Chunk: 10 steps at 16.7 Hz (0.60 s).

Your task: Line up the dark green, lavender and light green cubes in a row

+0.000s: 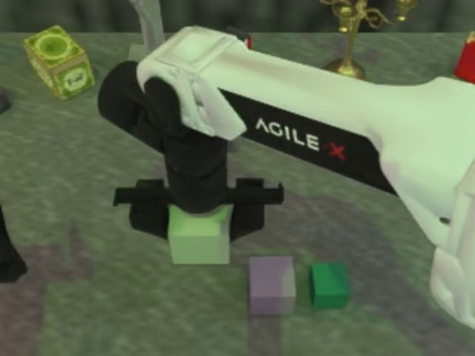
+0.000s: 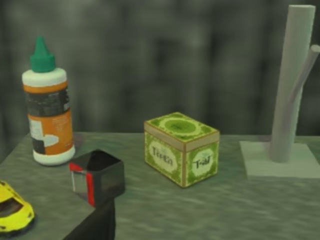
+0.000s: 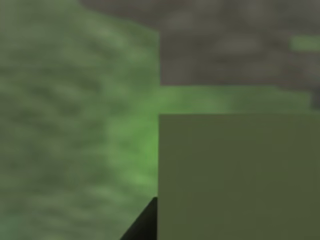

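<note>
My right gripper [image 1: 199, 211] reaches down over the light green cube [image 1: 199, 239], one black finger on each side, shut on it. In the right wrist view the cube [image 3: 240, 175] fills the near corner with a finger [image 3: 145, 225] against its edge. The lavender cube [image 1: 272, 284] sits on the table just right of and slightly nearer than the light green cube. The dark green cube [image 1: 329, 285] stands right beside the lavender one, a small gap between them. My left arm [image 1: 9, 256] is parked at the table's left edge.
A yellow-green printed box [image 1: 59, 61] stands at the far left, with a grey stand [image 1: 152, 30] behind my right arm. A gold candelabra [image 1: 356, 30] is at the back right. The left wrist view shows a bottle [image 2: 47, 110], a red-and-black cube [image 2: 97, 177] and a yellow toy car [image 2: 12, 210].
</note>
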Tool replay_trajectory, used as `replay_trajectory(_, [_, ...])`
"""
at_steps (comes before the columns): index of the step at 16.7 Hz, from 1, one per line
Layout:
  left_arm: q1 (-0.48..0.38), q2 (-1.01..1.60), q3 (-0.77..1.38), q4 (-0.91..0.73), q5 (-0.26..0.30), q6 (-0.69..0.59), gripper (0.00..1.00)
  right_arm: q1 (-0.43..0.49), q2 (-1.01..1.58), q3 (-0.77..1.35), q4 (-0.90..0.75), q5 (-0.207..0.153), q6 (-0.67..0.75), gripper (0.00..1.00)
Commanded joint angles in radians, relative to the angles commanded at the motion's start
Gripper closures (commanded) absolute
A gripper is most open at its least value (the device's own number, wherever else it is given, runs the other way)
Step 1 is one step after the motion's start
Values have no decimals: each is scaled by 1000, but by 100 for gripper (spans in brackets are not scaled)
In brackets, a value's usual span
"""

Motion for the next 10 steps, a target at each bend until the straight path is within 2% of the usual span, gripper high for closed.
replay_trajectory(4, [0, 0, 0, 0, 0, 0, 0, 101, 2, 20, -13, 1, 97, 100])
replay_trajectory(10, [0, 0, 0, 0, 0, 0, 0, 101, 0, 1, 6, 0, 97, 100])
